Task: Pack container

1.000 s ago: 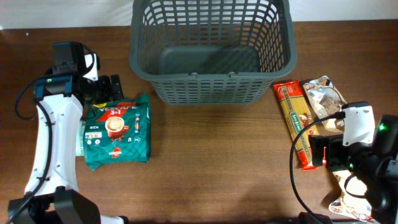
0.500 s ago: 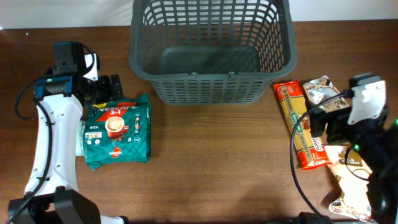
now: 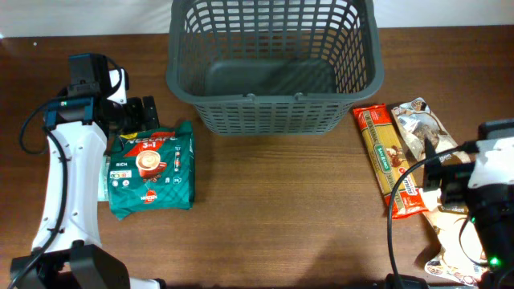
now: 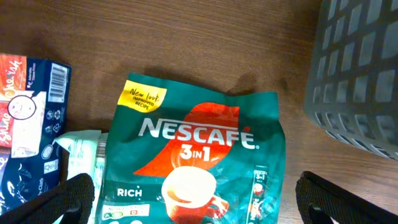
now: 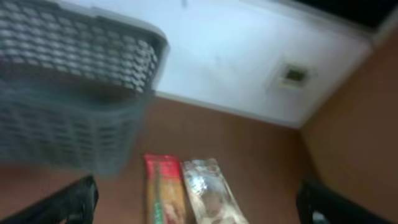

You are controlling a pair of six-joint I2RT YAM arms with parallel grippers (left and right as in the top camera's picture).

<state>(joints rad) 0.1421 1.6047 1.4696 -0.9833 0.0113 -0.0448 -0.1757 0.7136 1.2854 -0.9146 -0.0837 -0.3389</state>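
The dark grey basket (image 3: 273,64) stands empty at the table's far middle; its lattice wall shows in the left wrist view (image 4: 360,74) and, blurred, in the right wrist view (image 5: 68,93). My left gripper (image 3: 138,115) is open just above the top edge of a green Nescafe packet (image 3: 151,168), which fills the left wrist view (image 4: 199,162). My right gripper (image 3: 450,181) is open and empty over packets at the right. A long red spaghetti packet (image 3: 387,159) and a clear bag (image 3: 418,122) lie there, and both show in the right wrist view (image 5: 163,190).
A blue and red packet (image 4: 28,124) and a pale green packet (image 4: 81,155) lie left of the Nescafe packet. More light packets (image 3: 454,249) lie under the right arm near the front right corner. A white wall stands behind the table.
The right arm swung up. The right wrist view is motion-blurred. The left arm has not moved.
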